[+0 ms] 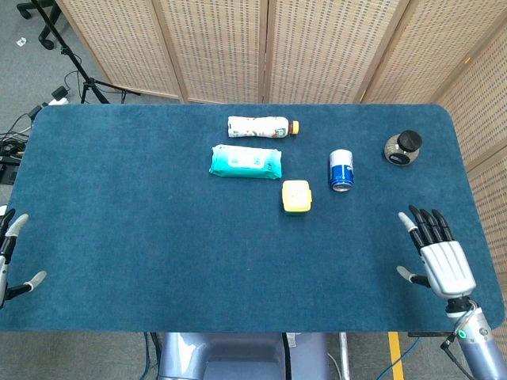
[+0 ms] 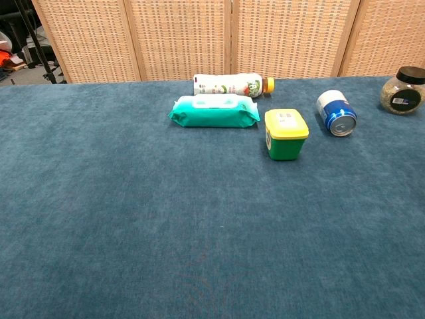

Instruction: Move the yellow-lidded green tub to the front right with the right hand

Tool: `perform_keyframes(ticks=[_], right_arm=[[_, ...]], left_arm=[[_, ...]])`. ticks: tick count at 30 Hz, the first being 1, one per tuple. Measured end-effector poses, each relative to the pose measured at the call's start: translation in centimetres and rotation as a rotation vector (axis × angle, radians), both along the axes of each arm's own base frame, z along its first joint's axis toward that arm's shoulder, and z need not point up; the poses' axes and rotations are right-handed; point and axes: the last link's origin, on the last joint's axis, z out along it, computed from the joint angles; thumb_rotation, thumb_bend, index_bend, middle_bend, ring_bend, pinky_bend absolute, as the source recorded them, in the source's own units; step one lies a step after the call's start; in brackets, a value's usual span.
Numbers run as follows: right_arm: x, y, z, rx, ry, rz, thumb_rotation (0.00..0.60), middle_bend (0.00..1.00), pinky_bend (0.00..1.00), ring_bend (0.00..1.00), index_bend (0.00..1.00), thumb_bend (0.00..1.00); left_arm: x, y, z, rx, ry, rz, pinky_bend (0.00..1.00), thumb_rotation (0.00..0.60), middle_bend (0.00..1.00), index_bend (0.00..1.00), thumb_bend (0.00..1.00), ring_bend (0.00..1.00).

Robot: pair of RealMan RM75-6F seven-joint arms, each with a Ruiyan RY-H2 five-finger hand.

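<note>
Nothing of the task was done yet, as far as we could judge: the yellow-lidded green tub point(image 1: 296, 196) stood upright near the middle of the desk point(image 1: 142, 237), untouched, with its lid on. Taking the desk's centre as the clock's hub, the tub sat just toward three o'clock, the teal wipes pack point(image 1: 245, 161) lay close by at eleven, and the blue can point(image 1: 341, 170) lay on its side at two. A white bottle point(image 1: 262, 126) lay at twelve behind the wipes, and a dark-lidded jar point(image 1: 402, 148) stood far out at two. We saw our right hand point(image 1: 438, 260) at about four o'clock near the desk's edge, fingers point(image 1: 425, 225) spread wide and holding nothing, well apart from the tub. Our left hand point(image 1: 9, 257) showed only partly at eight o'clock, fingers apart and empty. What remained, in our judgement, was everything: reaching in, gripping the tub, and carrying it to the front right corner.
</note>
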Motion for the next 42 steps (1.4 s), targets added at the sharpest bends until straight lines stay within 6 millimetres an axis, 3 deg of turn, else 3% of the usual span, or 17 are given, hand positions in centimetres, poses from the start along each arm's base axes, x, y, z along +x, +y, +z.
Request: perform_keyframes(ticks=[5,12,17,21,33,42], right_arm=[[0.4,-3.9,-0.1,0.069,0.141,0.128,0.600,0.00,0.00,0.00,0.00,0.00],[2.2,-11.1,-0.3,0.148,0.361,0.301,0.600,0.00,0.00,0.00,0.00,0.00],[3.0,-14.1,-1.0,0.174,0.484,0.380,0.600,0.00,0.00,0.00,0.00,0.00],[4.5,-16.4,-2.6,0.197,0.562,0.460,0.600,0.00,0.00,0.00,0.00,0.00],[10.8,-20.6,-8.6,0.260,0.695,0.638,0.600,0.00,0.00,0.00,0.00,0.00],[13.4,-22.0,-10.4,0.268,0.743,0.681,0.600,0.00,0.00,0.00,0.00,0.00]], left_arm=[[0.1,0.8,-0.8,-0.012,0.015,-0.017,0.00,0.600,0.00,0.00,0.05,0.00],[-0.3,1.7,-1.6,-0.012,0.030,0.001,0.00,0.600,0.00,0.00,0.05,0.00],[-0.6,2.2,-1.8,-0.015,0.034,0.022,0.00,0.600,0.00,0.00,0.05,0.00],[-0.8,2.5,-2.0,-0.018,0.038,0.033,0.00,0.600,0.00,0.00,0.05,0.00],[-1.5,3.5,-2.2,-0.027,0.031,0.082,0.00,0.600,0.00,0.00,0.06,0.00],[-2.0,4.0,-2.3,-0.036,0.030,0.114,0.00,0.600,0.00,0.00,0.06,0.00]])
